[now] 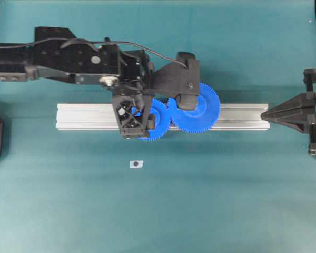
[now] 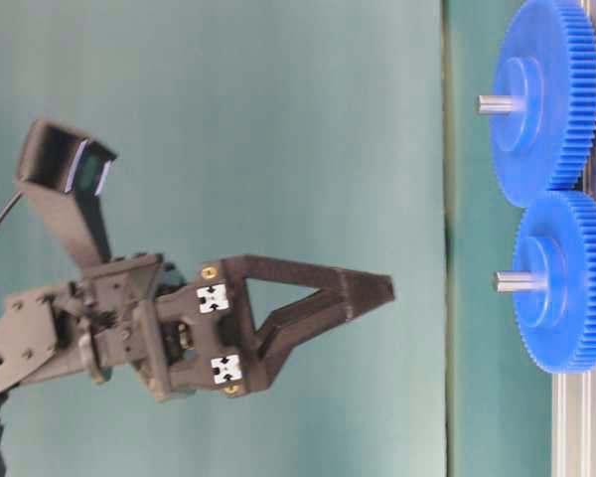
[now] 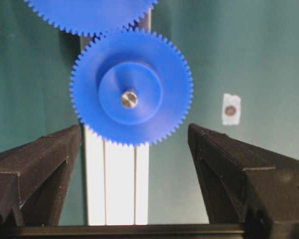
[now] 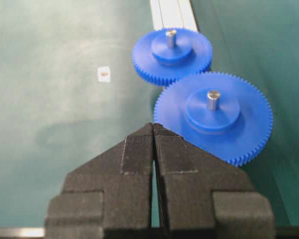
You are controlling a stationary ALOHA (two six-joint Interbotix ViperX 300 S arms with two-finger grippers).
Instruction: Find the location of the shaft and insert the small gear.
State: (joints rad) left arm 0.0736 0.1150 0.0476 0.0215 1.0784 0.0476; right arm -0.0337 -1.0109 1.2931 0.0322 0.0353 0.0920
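Small gear (image 3: 131, 93) on shaft (image 3: 129, 99), teeth meshed with larger gear (image 4: 214, 116) alongside.

One camera looks straight down from high above the teal tabletop (image 1: 52, 211), taking in the whole aluminium rail (image 1: 237, 117) lying across the middle. A second sits low at tabletop level with its picture turned sideways, so the rail (image 2: 581, 437) runs up the right edge. The left wrist camera looks down from close above the rail (image 3: 117, 184), between the fingers (image 3: 35, 169) of the left gripper (image 3: 134, 134). The right wrist camera looks along the rail (image 4: 172, 12) from one end, past the right gripper (image 4: 153, 127). All four views share the rail and the small gear (image 1: 157, 124) on it.
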